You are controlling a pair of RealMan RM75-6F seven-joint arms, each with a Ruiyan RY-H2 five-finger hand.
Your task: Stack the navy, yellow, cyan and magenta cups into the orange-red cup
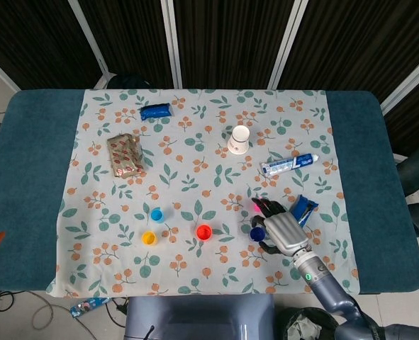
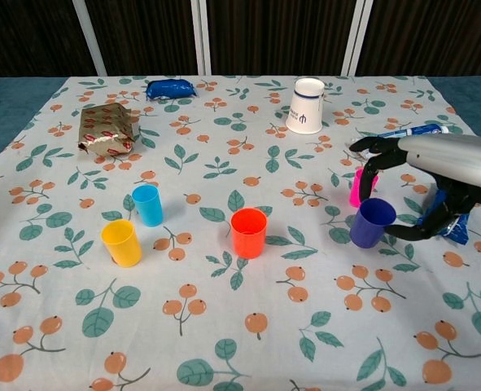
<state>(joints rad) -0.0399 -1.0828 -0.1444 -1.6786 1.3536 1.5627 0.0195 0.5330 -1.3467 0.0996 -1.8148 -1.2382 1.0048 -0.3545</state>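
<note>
My right hand [image 1: 283, 230] [image 2: 435, 175] grips the navy cup [image 1: 257, 232] [image 2: 373, 222] from its right side and holds it a little above the cloth. The magenta cup [image 1: 256, 205] [image 2: 359, 189] stands just behind it, partly hidden by the fingers. The orange-red cup [image 1: 204, 231] [image 2: 248, 232] stands upright to the left of the hand. Further left are the cyan cup [image 1: 156, 214] [image 2: 148, 204] and, in front of it, the yellow cup [image 1: 148, 238] [image 2: 121, 242]. My left hand shows in neither view.
A white paper cup [image 2: 305, 105] stands upside down at the back. A toothpaste tube [image 1: 288, 163] lies behind my right hand, and a blue packet [image 1: 305, 210] lies under it. A patterned packet [image 1: 125, 154] and a blue pouch [image 1: 156, 111] lie far left.
</note>
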